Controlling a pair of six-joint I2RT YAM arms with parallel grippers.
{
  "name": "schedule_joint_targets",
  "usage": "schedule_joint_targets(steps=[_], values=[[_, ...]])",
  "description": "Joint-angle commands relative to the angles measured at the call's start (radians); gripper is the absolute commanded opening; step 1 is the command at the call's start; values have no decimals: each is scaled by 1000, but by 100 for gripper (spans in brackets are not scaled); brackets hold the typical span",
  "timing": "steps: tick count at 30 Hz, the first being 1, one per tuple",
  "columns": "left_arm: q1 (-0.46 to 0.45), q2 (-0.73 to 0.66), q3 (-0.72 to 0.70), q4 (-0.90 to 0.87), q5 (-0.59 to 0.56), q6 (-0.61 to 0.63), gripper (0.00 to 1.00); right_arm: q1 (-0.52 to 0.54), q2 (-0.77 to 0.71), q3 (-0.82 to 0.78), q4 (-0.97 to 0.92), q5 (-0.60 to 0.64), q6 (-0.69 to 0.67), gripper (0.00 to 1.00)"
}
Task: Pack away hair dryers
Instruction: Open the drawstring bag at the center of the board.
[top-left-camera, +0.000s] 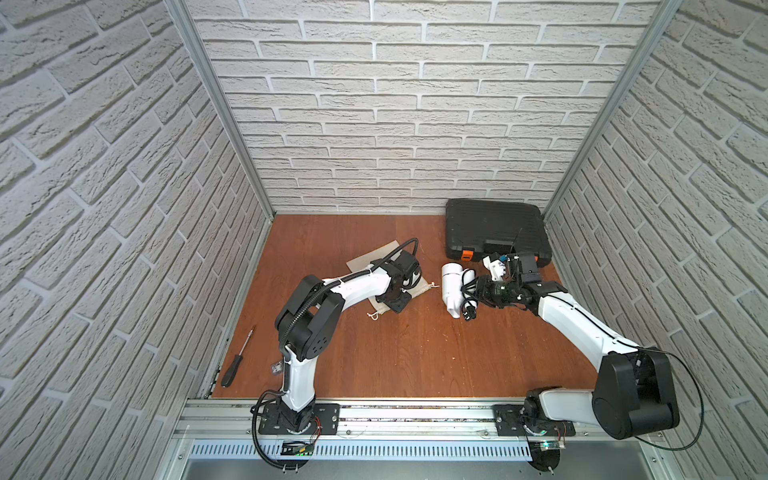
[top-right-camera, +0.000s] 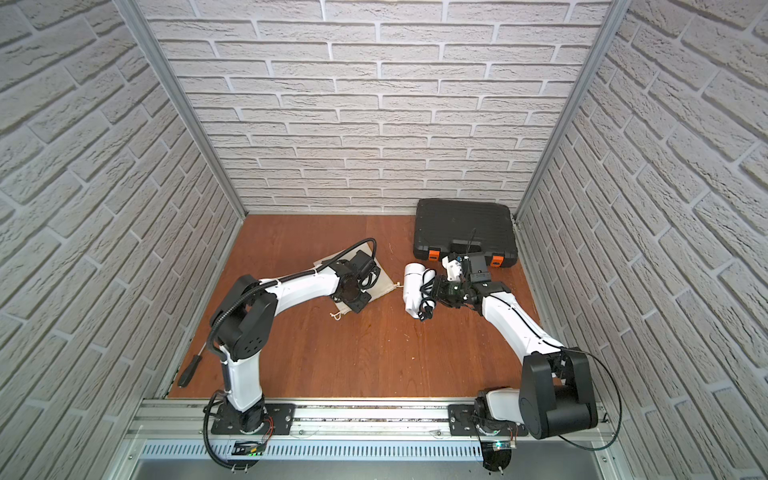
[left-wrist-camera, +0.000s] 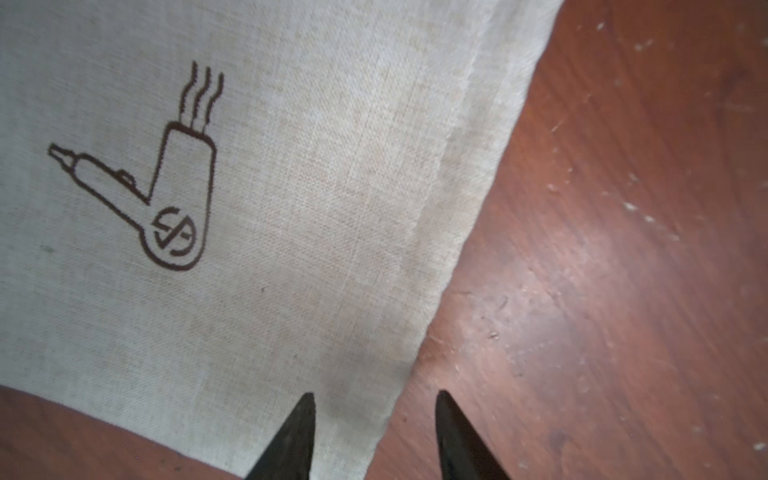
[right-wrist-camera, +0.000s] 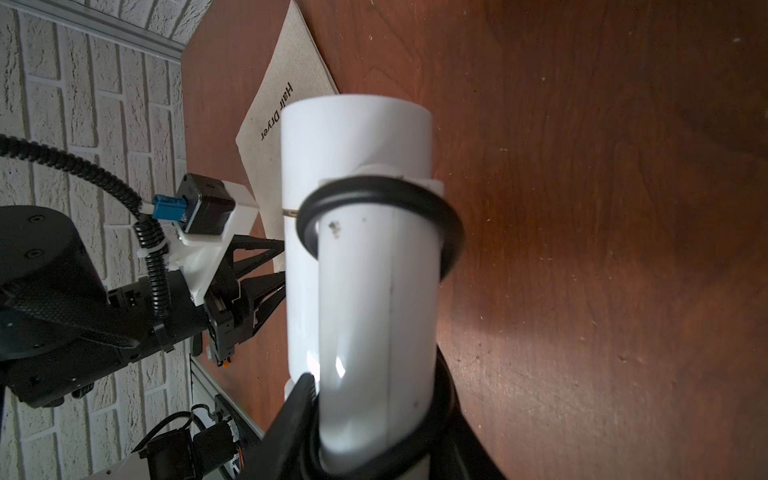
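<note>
The white hair dryer (top-left-camera: 451, 286) (top-right-camera: 413, 291) is right of the table's middle, with its black cord (top-left-camera: 469, 311) bunched beside it. My right gripper (top-left-camera: 477, 289) (right-wrist-camera: 374, 415) is shut on the dryer's straight handle (right-wrist-camera: 374, 311), and a loop of cord rings that handle. I cannot tell whether the dryer rests on the table. The beige cloth bag (top-left-camera: 361, 262) (left-wrist-camera: 291, 208), printed with a dryer drawing, lies flat to the left. My left gripper (top-left-camera: 392, 303) (left-wrist-camera: 374, 397) points down at it, open. One fingertip (left-wrist-camera: 305, 415) is over the cloth, the other over bare wood.
A closed black tool case (top-left-camera: 494, 226) with orange latches lies at the back right, just behind my right wrist. A black-handled screwdriver (top-left-camera: 237, 357) lies near the left wall. Brick-pattern walls enclose the wooden table (top-left-camera: 415, 353) on three sides.
</note>
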Motion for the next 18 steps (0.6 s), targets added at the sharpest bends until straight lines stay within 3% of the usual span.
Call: schedule_joint_targets(steps=[1,18], values=[[-4,24,-15,-12,-40,7,46,8,-6,13,61,-35,-6,3],[-1,-5,-33,35,-40,-10,18,6,-11,-3,61,-33,-12,3]])
